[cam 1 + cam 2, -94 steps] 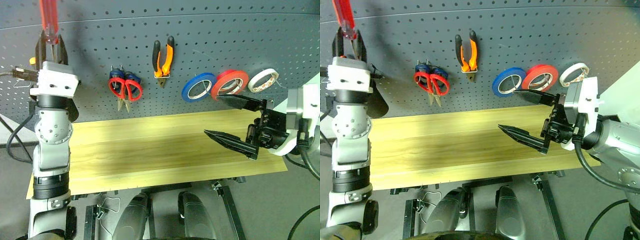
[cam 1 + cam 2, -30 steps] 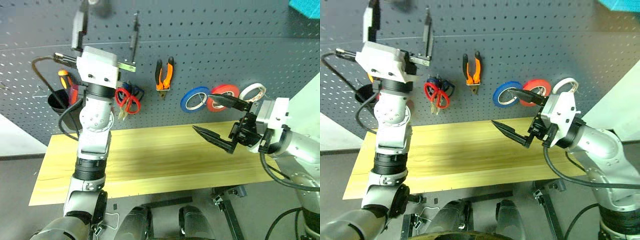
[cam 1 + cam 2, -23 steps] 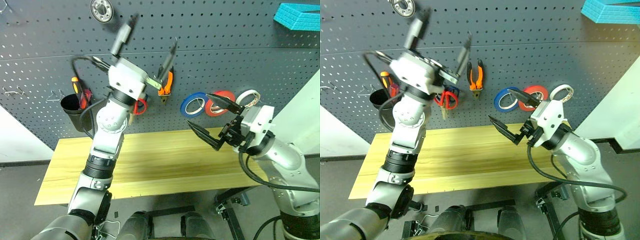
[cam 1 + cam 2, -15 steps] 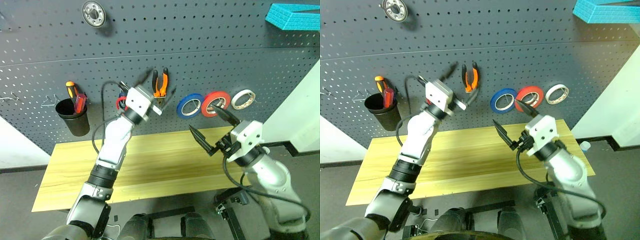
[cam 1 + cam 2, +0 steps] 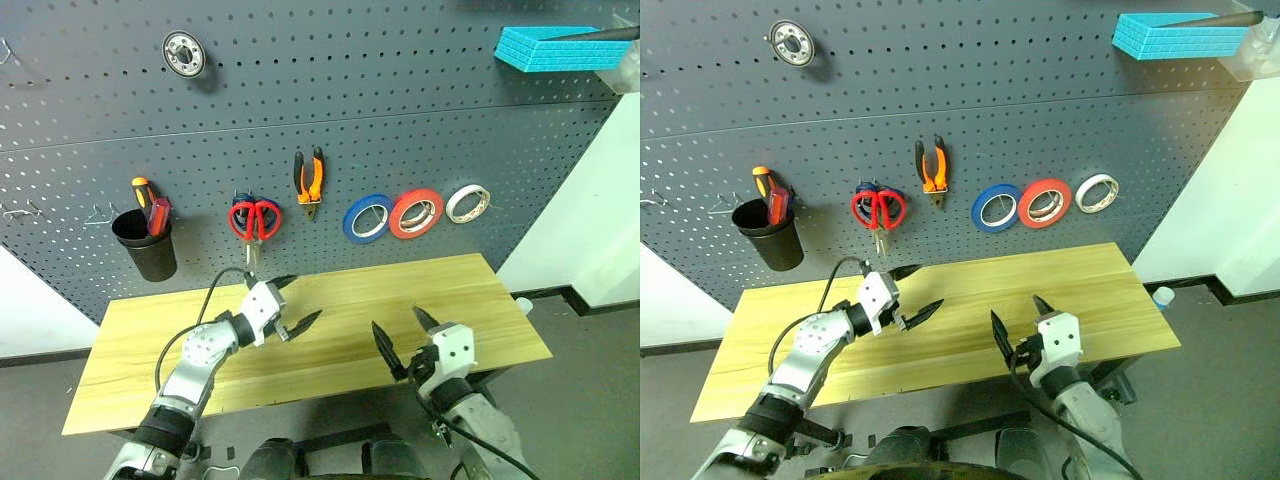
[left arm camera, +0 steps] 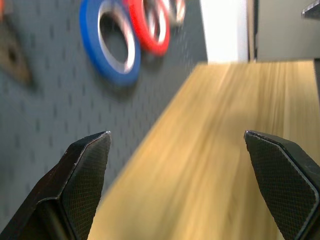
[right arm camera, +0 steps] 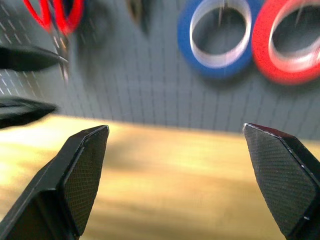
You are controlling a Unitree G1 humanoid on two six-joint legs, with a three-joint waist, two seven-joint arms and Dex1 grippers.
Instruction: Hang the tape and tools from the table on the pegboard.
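Left claw point(image 5: 298, 300): spread wide, empty, low over the near-left middle of the table point(image 5: 140, 350). Points toward the far right, roughly level.

Right claw point(image 5: 398, 322): likewise spread wide, empty. Hovers near the front edge, right of centre, aimed at the far wall.

White tape point(image 5: 467, 204): hangs on the pegboard point(image 5: 400, 120), far right of the row, just right of the red roll point(image 5: 416, 212) and the blue roll point(image 5: 367, 218). Lies up, far and to the right of the right claw, well apart from it. Sits face-on to the board, ring flat against it.

Red scissors point(image 5: 255, 218): hang points down, long axis upright, far of and above the left claw, in front of a blue-handled pair.

Pliers point(image 5: 308, 180): hang nose down, upright, a little right of the scissors and higher.

Red screwdriver point(image 5: 159, 213): stands handle up in the black cup point(image 5: 145, 250) at the far left of the board, beside an orange-and-black one.

Judging by that: looks finished, with no tape or tool lying on the wood. Hinges on one relation, then: everything up on the board, both claws down and near, well apart from it. For any touch-up, nearer by the right arm for the tape, by the left for scissors, pliers and cup. Probably calls for no further reach.
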